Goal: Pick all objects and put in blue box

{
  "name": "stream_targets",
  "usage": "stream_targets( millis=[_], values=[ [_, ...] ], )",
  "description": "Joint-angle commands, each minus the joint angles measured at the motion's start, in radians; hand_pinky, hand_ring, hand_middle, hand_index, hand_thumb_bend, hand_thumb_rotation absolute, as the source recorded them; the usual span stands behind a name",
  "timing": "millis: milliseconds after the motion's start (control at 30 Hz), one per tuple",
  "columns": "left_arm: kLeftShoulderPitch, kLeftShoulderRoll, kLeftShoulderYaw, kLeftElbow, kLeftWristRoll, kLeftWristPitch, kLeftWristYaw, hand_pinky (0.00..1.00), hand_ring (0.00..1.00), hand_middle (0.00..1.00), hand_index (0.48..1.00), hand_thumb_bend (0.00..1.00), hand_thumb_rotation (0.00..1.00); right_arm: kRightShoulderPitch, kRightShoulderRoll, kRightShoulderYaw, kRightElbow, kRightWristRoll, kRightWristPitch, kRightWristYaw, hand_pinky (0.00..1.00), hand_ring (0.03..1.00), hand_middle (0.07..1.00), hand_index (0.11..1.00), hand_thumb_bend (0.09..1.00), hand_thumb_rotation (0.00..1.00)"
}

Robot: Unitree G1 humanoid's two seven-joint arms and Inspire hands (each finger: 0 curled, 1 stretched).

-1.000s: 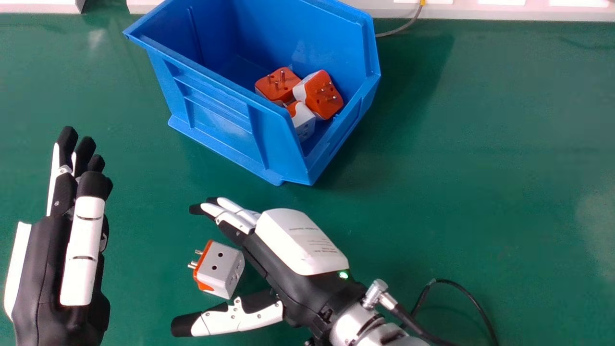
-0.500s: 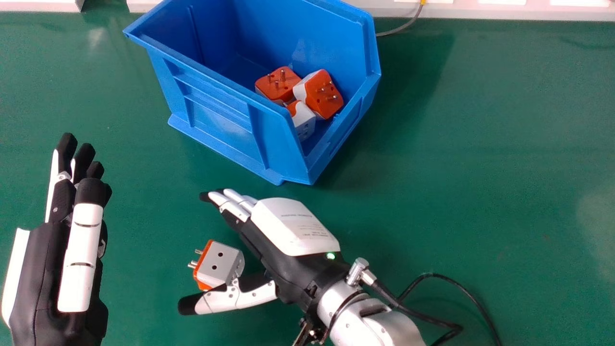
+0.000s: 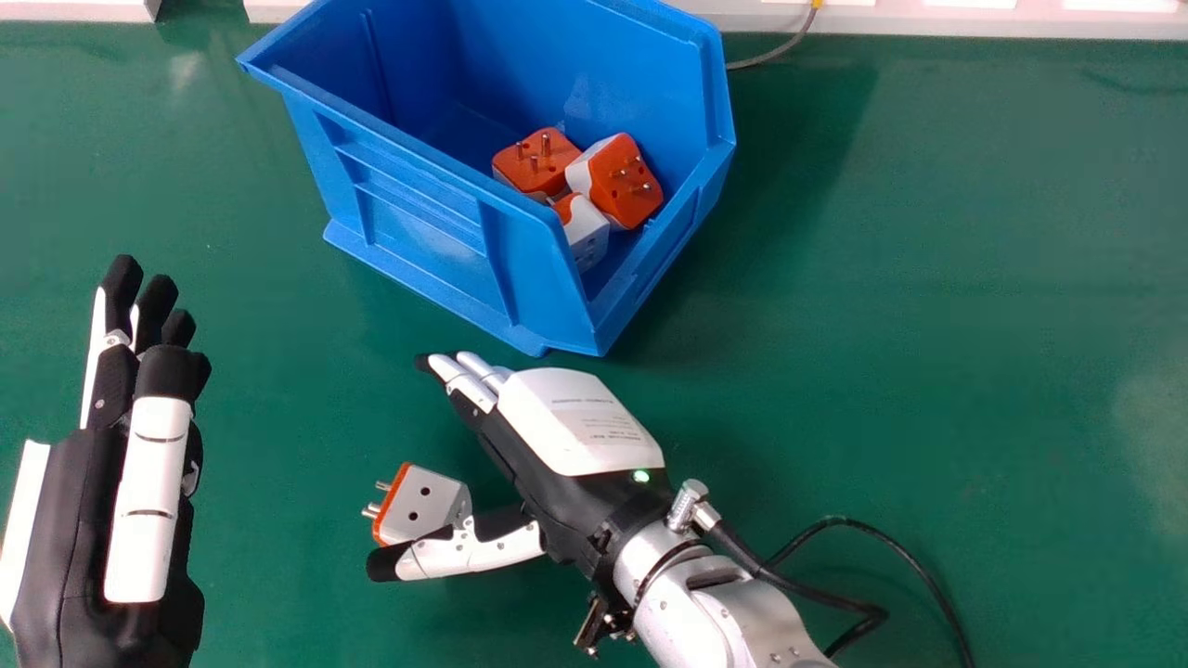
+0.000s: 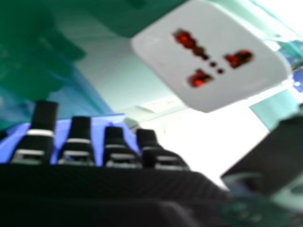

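A white and orange plug adapter [image 3: 422, 506] lies on the green table in the head view, its pins toward the left. My right hand [image 3: 548, 464] is just right of it, fingers straight and thumb extended along the adapter's near side, partly covering it. In the right hand view the adapter's socket face [image 4: 213, 56] is close, and the fingers of my right hand [image 4: 78, 137] are straight. My left hand [image 3: 102, 520] is at the left, fingers straight, holding nothing. The blue box [image 3: 408, 223] contains several adapters [image 3: 626, 181].
The box's low open front faces right, beyond my right hand. A black cable [image 3: 835, 617] trails from the right wrist over the green table [image 3: 928, 325]. A white ledge [image 3: 974, 23] runs along the far edge, with a thin grey cable [image 3: 780, 54] near the box.
My right hand has moved away from me and slightly right, bringing its thumb over the adapter's near side. The left hand has come slightly nearer and left. The adapter has stayed in place.
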Motion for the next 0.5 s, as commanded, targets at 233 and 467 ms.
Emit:
stream_targets(
  millis=[233, 467],
  values=[
    [0.001, 0.008, 0.007, -0.012, 0.000, -0.014, -0.002, 1.00, 1.00, 1.00, 1.000, 0.69, 1.00, -0.017, 0.006, 0.037, 0.013, -0.008, 0.020, 0.006, 0.77, 0.895, 0.937, 0.910, 0.683, 0.59],
    [-0.006, 0.008, 0.010, -0.002, -0.006, -0.022, -0.009, 1.00, 1.00, 1.00, 1.000, 0.68, 1.00, -0.013, 0.012, 0.073, 0.013, -0.027, 0.032, 0.015, 0.76, 0.889, 0.931, 0.899, 0.694, 0.56]
  ],
)
